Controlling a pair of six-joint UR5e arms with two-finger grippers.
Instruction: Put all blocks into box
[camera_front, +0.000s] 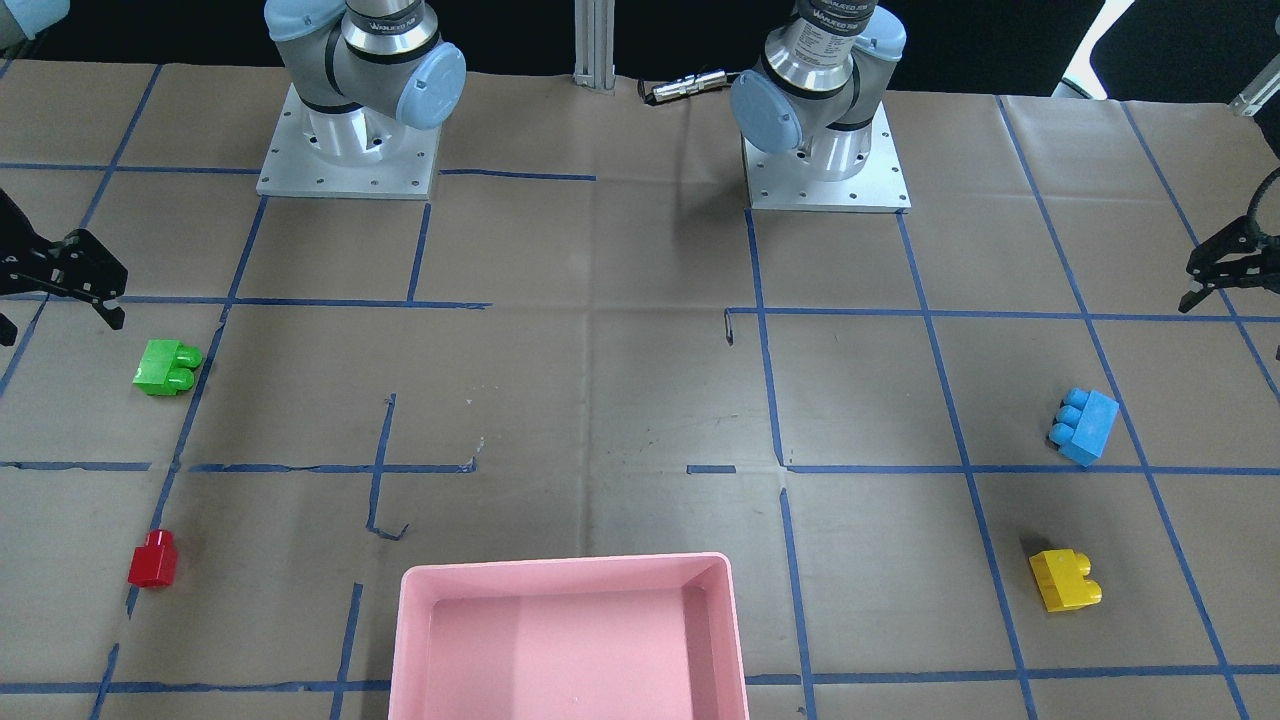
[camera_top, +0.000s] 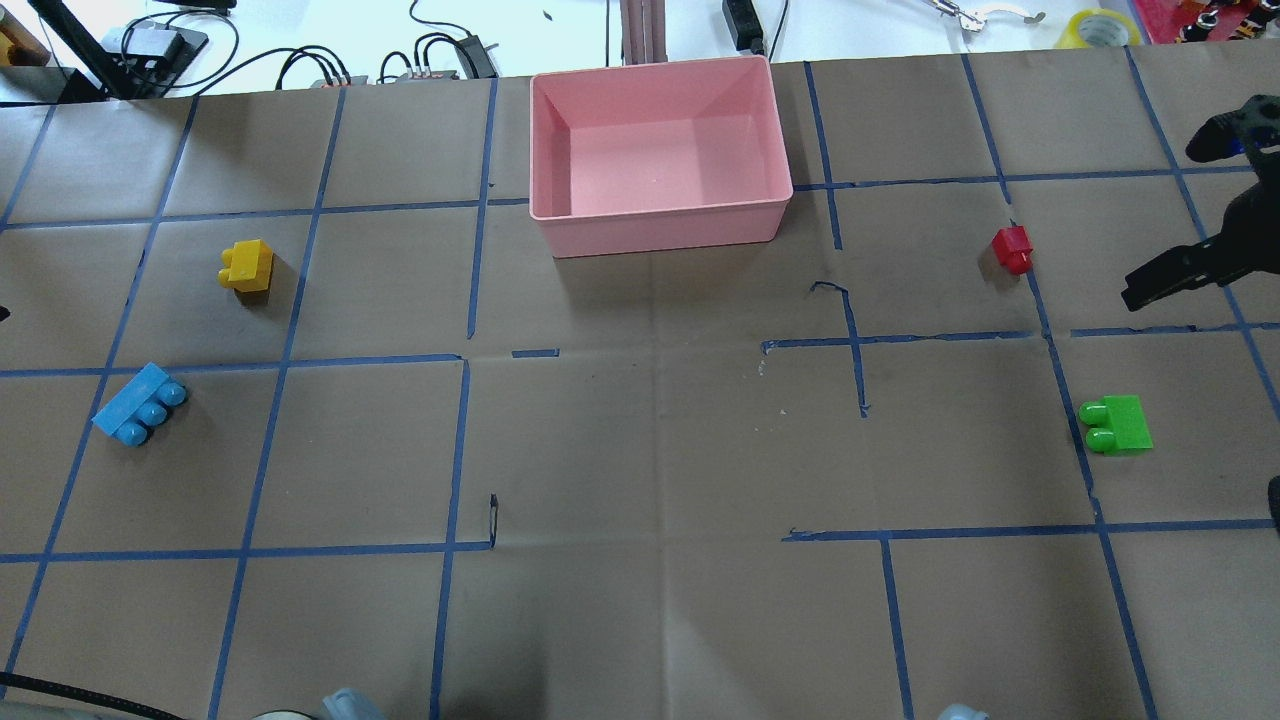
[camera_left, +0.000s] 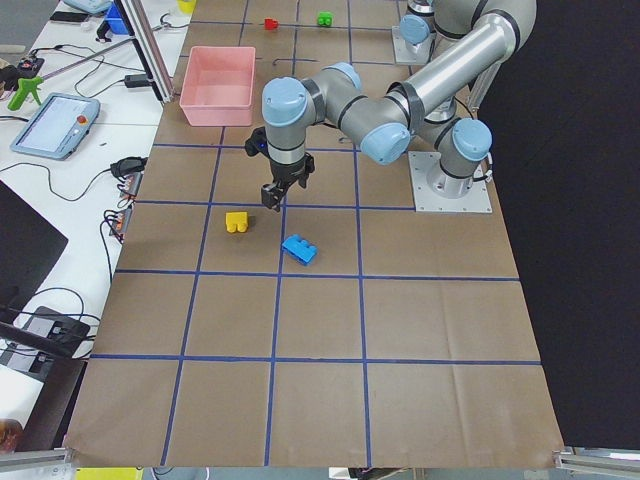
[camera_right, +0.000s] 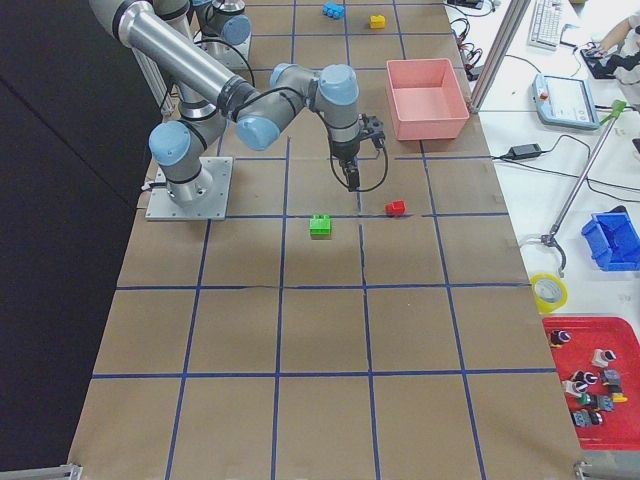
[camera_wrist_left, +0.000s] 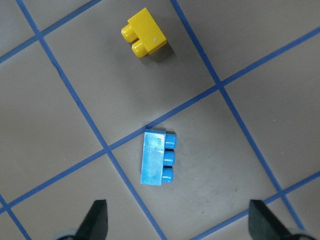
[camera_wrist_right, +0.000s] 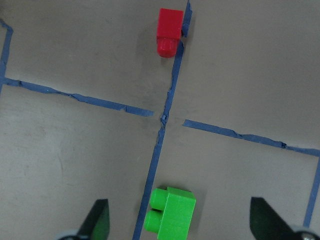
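The green block (camera_front: 167, 368) and yellow block (camera_front: 1064, 580) are showing glossy plastic. The box (camera_top: 660, 228) is looking like smooth, satin plastic. Creased matt brown paper (camera_front: 600, 380) is lying underneath, striped with blue tape (camera_front: 860, 468).

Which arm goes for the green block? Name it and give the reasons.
Right. The right gripper hangs open high above the green block, which shows between its fingers in the wrist view. The left gripper is at the table's other end, near the blue block.
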